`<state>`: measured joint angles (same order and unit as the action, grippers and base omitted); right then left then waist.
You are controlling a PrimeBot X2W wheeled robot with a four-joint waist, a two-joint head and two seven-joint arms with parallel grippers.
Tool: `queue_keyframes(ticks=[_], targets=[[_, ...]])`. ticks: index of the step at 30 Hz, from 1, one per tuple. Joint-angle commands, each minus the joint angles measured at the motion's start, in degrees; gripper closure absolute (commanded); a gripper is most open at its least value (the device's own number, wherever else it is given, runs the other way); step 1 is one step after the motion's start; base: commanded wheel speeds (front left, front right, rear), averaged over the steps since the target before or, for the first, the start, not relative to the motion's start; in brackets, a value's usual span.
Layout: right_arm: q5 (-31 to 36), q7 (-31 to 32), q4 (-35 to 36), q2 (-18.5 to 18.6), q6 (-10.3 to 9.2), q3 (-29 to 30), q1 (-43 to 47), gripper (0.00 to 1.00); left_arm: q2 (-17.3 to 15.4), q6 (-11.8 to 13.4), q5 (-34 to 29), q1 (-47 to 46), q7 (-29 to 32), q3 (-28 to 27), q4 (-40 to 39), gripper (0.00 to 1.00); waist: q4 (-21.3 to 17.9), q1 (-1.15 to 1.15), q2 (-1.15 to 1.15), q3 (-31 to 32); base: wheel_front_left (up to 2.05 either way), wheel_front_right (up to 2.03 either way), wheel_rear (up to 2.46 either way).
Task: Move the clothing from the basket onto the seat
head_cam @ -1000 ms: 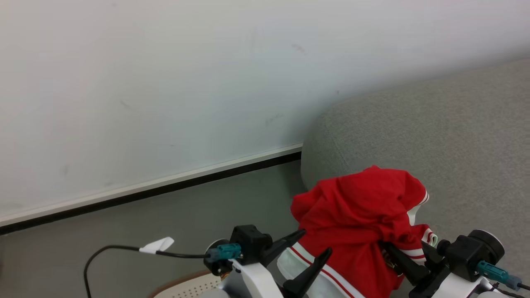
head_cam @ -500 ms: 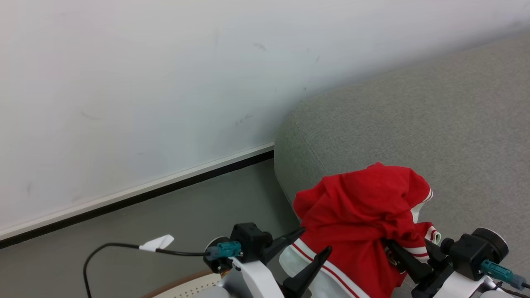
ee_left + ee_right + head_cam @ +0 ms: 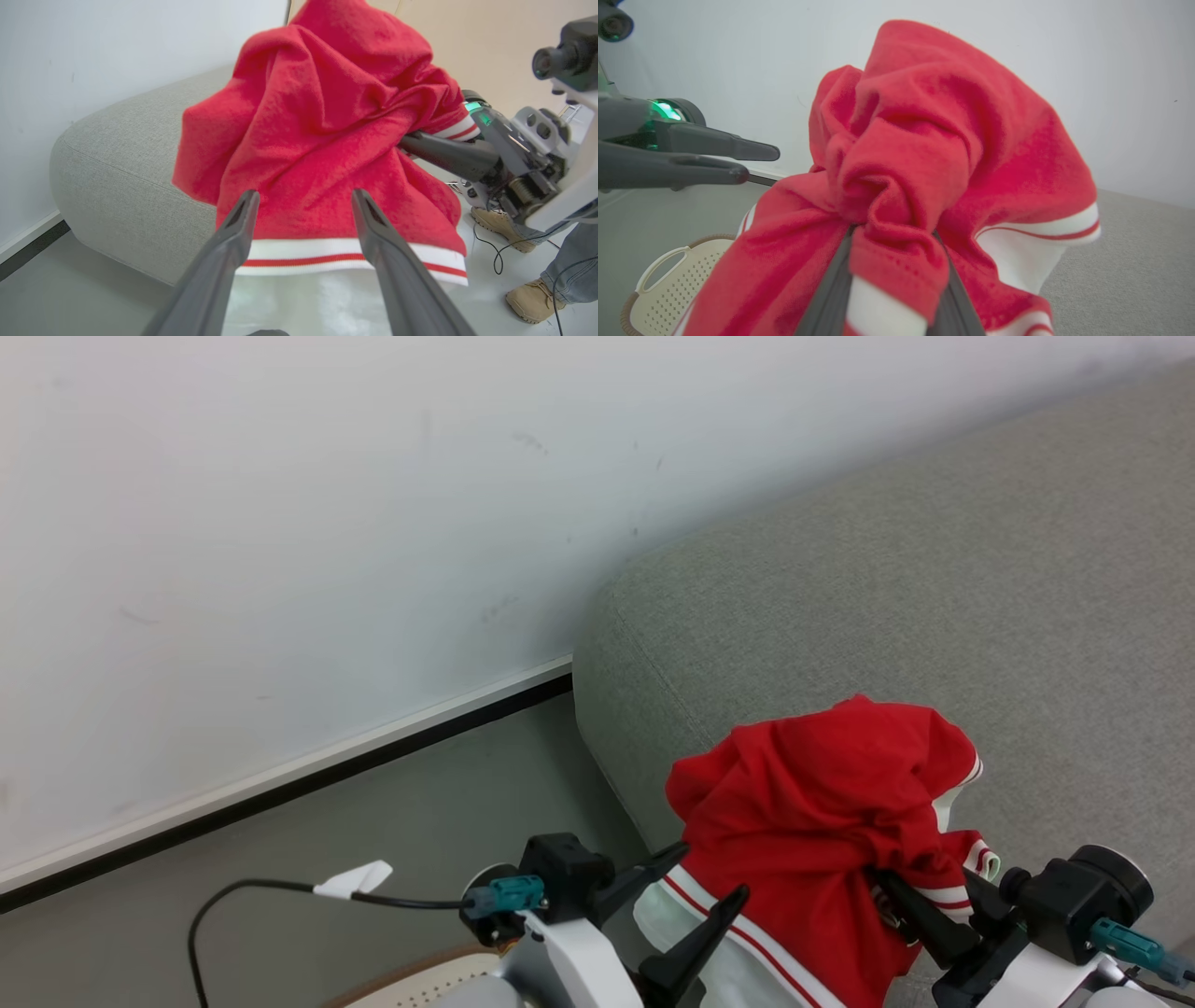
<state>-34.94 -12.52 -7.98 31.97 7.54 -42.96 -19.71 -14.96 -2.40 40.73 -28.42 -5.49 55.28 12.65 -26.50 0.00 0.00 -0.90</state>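
Right gripper [image 3: 920,889] clamped on the bunched red clothing [image 3: 822,803], which hangs in the air at the grey seat's [image 3: 887,597] front corner. Left gripper [image 3: 715,870] is spread wide and empty, just beside that corner.

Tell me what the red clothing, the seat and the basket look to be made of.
The clothing: soft knitted fabric, matte and fuzzy; it bunches into deep folds. The seat: coarse woven upholstery, matte light grey, probably over padding given its rounded edges. The basket: likely moulded plastic, smooth cream, with punched holes; its brown rim looks woven, real or imitation I cannot tell.
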Motion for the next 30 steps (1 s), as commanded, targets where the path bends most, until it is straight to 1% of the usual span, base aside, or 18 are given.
queue_keyframes(ticks=[1, 22, 30], targets=[[0.2, -0.4, 0.1, 0.0, -0.10, 0.3, 0.6, 1.00, -0.2, 0.0, 0.3, -0.6, -0.2, 0.0, 0.2, 0.00, -0.1, 0.00, 0.00, 0.0, 0.00, 0.00, 0.00], [0.9, -1.0, 0.1, -0.7, -0.11, 2.1, 1.0, 1.00, -1.3, 0.4, 0.9, -1.0, 0.1, 0.2, -0.5, 0.00, 0.8, 0.00, 0.00, -1.1, 0.00, 0.00, 0.00], [2.0, -1.6, -0.3, -1.7, -0.11, 3.6, 1.0, 1.00, -2.0, 0.8, 0.8, -1.7, 0.8, 0.2, -1.2, 0.00, 1.4, 0.00, 0.00, -2.8, 0.00, 0.00, 0.00]])
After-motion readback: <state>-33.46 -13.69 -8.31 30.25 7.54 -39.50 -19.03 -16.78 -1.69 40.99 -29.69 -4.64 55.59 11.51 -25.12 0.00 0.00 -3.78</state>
